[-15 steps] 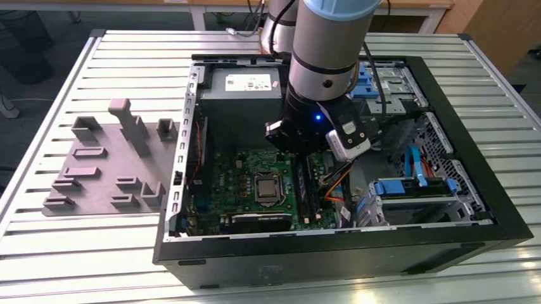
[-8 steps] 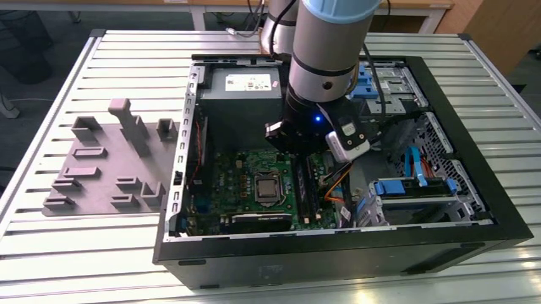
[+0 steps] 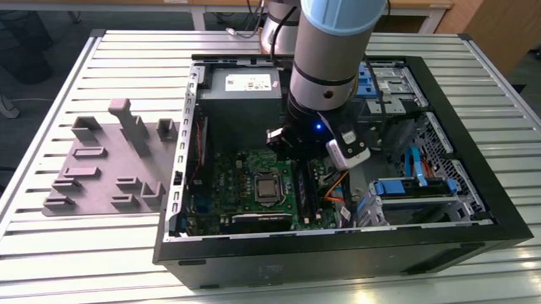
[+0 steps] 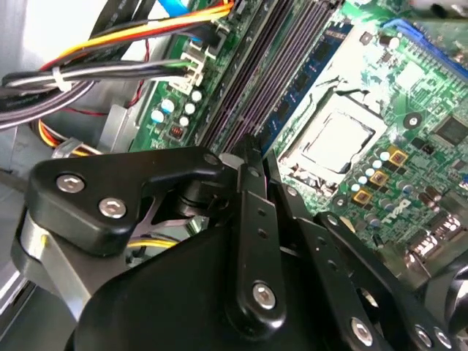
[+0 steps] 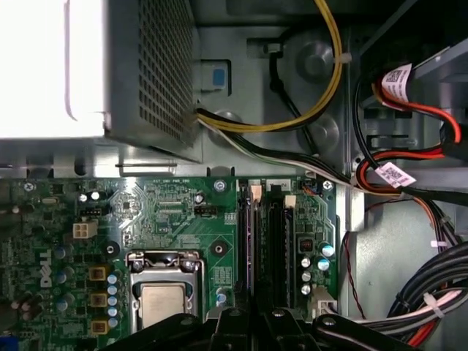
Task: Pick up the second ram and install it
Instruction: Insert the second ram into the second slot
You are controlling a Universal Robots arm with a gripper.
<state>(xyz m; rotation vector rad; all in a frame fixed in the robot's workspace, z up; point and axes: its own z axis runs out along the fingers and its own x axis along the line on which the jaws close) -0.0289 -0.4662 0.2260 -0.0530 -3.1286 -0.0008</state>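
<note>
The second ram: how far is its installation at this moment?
Done, it seems: the grey fixture plate carries no stick, so the pick-up looks finished. In hand: the gripper is down inside the case at the memory slots, beside the processor. Left: seating; I cannot tell if it is complete.

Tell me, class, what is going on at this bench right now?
A robot arm reaches into an open computer case lying on a slatted table. Its pincer sits low over the memory slots beside the processor on the motherboard. The ram seems to be in or at the slots; the grip itself is hidden. A grey fixture plate lies at the exterior view's left.
</note>
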